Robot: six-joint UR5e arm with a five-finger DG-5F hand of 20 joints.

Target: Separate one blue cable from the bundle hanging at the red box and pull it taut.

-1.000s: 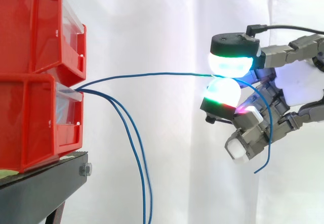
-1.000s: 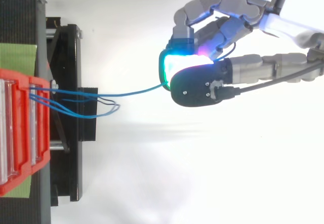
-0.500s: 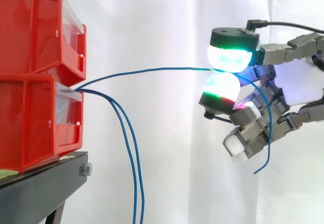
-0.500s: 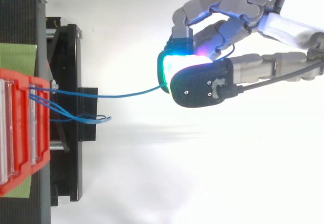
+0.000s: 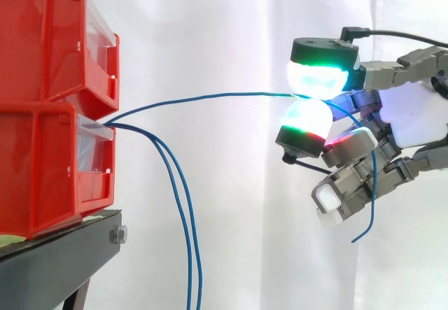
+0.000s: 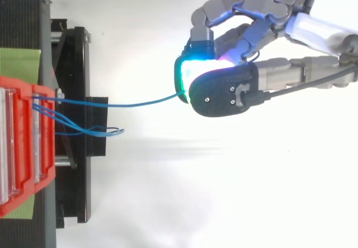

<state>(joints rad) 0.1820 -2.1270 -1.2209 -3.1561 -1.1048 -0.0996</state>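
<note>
One blue cable (image 5: pixel 210 98) runs from the lower red bin (image 5: pixel 49 166) rightward in a shallow arc to my hand (image 5: pixel 409 117). Two glowing fingertips (image 5: pixel 318 79) pinch it, and its free end (image 5: pixel 369 191) curls down behind one fingertip and in front of the lower fingers. Two more blue cables (image 5: pixel 180 205) hang from the same bin and drop below the frame. In the top view the held cable (image 6: pixel 134 103) stretches from the bin (image 6: pixel 25 147) to the hand (image 6: pixel 291 24), while the loose cables (image 6: pixel 92 129) loop just off the bin's front.
A second red bin (image 5: pixel 52 40) is stacked on the lower one, both on a black stand (image 5: pixel 63 254). A white curtain hangs behind. The arm enters from the right.
The hand has stayed in place but the pinching fingertips shifted a little, raising the held cable. The two hanging cables have swung a bit left, and their loop in the top view drew closer to the bin.
</note>
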